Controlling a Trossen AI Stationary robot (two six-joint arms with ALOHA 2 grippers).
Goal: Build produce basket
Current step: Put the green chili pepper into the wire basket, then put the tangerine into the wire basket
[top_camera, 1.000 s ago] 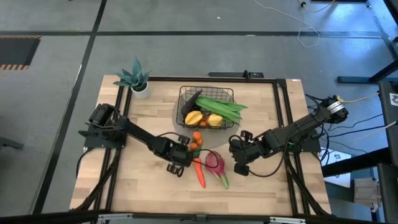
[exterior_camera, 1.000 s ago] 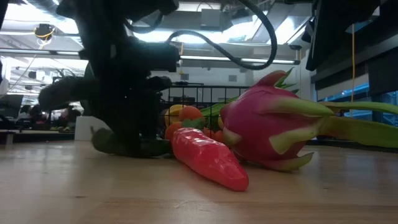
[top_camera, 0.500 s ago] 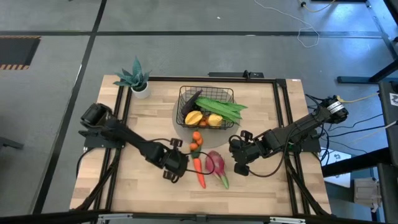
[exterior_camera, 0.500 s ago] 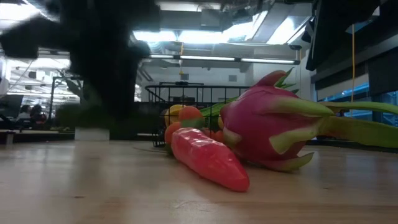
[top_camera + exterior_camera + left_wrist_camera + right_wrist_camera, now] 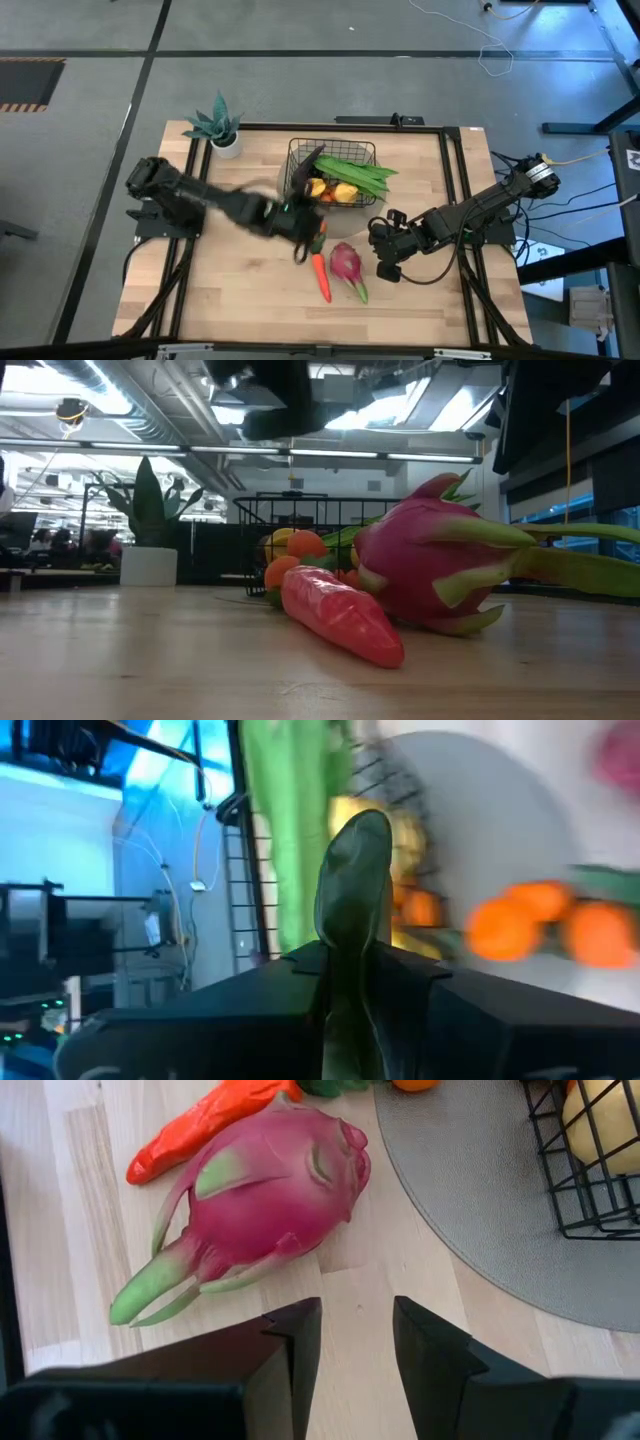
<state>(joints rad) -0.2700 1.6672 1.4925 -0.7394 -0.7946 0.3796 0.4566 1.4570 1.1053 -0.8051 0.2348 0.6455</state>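
Note:
My left gripper (image 5: 303, 225) hangs blurred above the table just in front of the black wire basket (image 5: 333, 172), shut on a dark green pepper (image 5: 352, 870). The basket holds green bean pods (image 5: 358, 172), a yellow mango (image 5: 345, 193) and a dark eggplant (image 5: 305, 165). Three oranges (image 5: 290, 560), the carrot (image 5: 321, 277) and the pink dragon fruit (image 5: 346, 264) lie on the wood in front of it. My right gripper (image 5: 385, 262) waits open right of the dragon fruit (image 5: 270, 1180). My left gripper pinches the dark green pepper between its two fingers at its lower part (image 5: 345, 970). The rest of the pepper sticks out past the fingertips toward the basket. It is lifted clear of the table.
A grey round mat (image 5: 480, 1210) lies under the basket. A teal potted plant (image 5: 220, 128) stands at the far left corner. Black frame rails (image 5: 455, 200) run along the table's sides. Bare wood lies toward the near edge.
My left gripper has shut on the dark green pepper beside the oranges, then risen fast and swung toward the basket, tipping up closer to level. The pepper has gone up with it, clear of the table.

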